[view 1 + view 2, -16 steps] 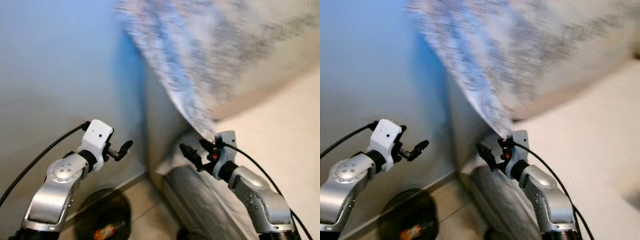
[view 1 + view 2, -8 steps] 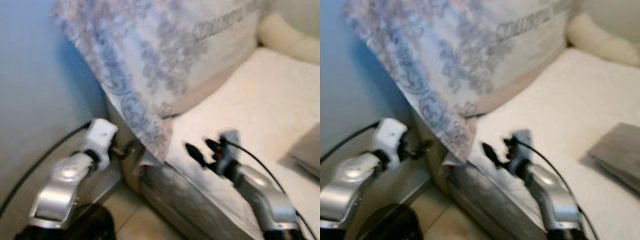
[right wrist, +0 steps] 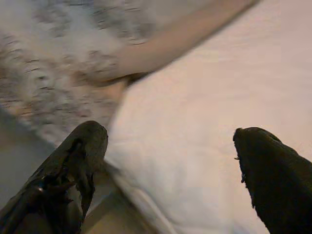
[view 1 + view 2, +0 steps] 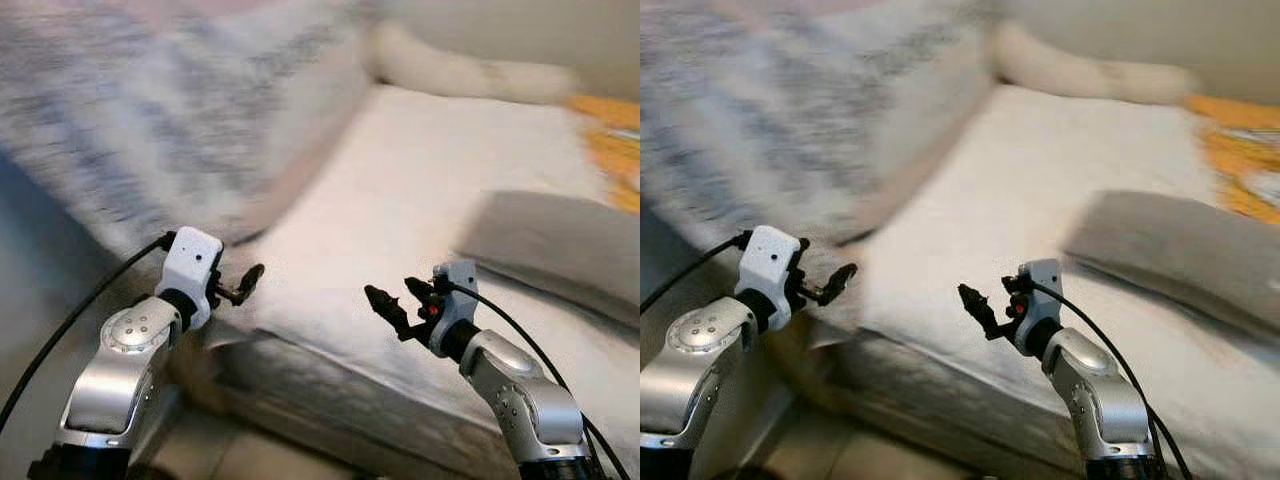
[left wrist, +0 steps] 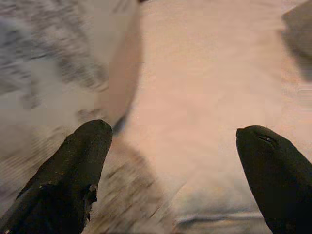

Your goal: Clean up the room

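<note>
camera swung right; white bed [image 4: 400, 230], grey cloth [image 4: 550, 240].

I see a cream, matt cloth mattress cover [image 4: 400, 210], softly textured like towelling. Lying on that cover toward its head end, a large blue-grey patterned fabric pillow [image 4: 150, 120] looks soft and dull, blurred here. On the cover's right side lies a flat grey cloth cushion [image 4: 550, 245], also matt. My arms over the cover's near edge are brushed silver metal [image 4: 125, 370], with white glossy plastic wrist housings [image 4: 190, 265] and black matt fingers [image 5: 73, 170].
</note>
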Robot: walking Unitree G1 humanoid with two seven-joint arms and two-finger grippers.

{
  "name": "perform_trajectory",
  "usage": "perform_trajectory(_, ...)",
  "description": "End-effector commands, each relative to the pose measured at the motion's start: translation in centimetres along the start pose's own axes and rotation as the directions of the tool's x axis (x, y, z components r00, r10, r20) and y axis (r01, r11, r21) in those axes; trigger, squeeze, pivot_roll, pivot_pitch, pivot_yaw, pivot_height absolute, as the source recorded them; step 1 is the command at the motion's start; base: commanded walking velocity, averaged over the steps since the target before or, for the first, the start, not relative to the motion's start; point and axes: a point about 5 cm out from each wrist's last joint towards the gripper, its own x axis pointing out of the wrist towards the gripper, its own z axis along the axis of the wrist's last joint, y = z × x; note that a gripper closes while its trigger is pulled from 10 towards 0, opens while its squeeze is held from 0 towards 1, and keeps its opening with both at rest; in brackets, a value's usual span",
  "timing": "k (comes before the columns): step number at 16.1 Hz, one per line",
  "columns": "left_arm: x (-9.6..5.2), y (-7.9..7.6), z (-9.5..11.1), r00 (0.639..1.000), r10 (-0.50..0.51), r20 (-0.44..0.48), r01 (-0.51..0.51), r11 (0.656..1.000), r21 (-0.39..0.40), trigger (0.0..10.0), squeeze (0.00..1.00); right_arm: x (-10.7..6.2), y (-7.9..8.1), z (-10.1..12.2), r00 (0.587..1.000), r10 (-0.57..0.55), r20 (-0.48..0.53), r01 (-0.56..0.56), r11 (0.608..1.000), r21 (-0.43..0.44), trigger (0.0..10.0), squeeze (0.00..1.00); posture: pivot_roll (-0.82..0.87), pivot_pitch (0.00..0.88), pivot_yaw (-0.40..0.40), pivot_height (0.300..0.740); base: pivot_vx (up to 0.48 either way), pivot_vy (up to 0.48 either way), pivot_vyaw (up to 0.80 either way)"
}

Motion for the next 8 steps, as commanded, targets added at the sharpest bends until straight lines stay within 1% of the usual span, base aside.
perform_trajectory(1, -0.1, 0.8, -0.1, 0.999, 0.051, -0.009, -0.051, 0.998, -0.032, 10.0, 0.0, 0.1, -0.1, 0.4, 0.999, -0.027, 0.024, 0.027, 0.999, -0.019, 10.0, 1.0, 0.1, 0.0, 0.015, 0.74, 0.0, 0.0, -0.76)
perform_trajectory(3, 0.0, 1.3, -0.5, 0.992, 0.119, -0.028, -0.12, 0.992, -0.027, 10.0, 0.0, 0.3, -0.7, 0.6, 0.995, -0.093, 0.045, 0.095, 0.994, -0.046, 10.0, 1.0, 0.1, 0.0, 0.015, 0.74, 0.0, 0.0, -0.75)
perform_trajectory(6, -0.1, 1.5, -0.3, 0.991, 0.137, 0.005, -0.137, 0.99, -0.018, 10.0, 0.0, 0.5, -1.2, 0.9, 0.986, -0.157, 0.06, 0.162, 0.982, -0.098, 10.0, 1.0, 0.09, 0.0, 0.017, 0.74, 0.0, 0.0, -0.74)
perform_trajectory(7, -0.1, 1.6, -0.2, 0.99, 0.143, 0.012, -0.143, 0.99, 0.002, 10.0, 0.0, 0.6, -1.5, 1.1, 0.978, -0.193, 0.077, 0.203, 0.969, -0.144, 10.0, 1.0, 0.09, 0.0, 0.016, 0.74, 0.0, 0.0, 0.0)
perform_trajectory(8, -0.1, 1.6, -0.2, 0.989, 0.145, 0.014, -0.145, 0.989, 0.006, 10.0, 0.0, 0.7, -1.6, 1.2, 0.971, -0.22, 0.089, 0.231, 0.963, -0.136, 10.0, 1.0, 0.09, 0.0, 0.015, 0.74, 0.0, -0.255, 0.0)
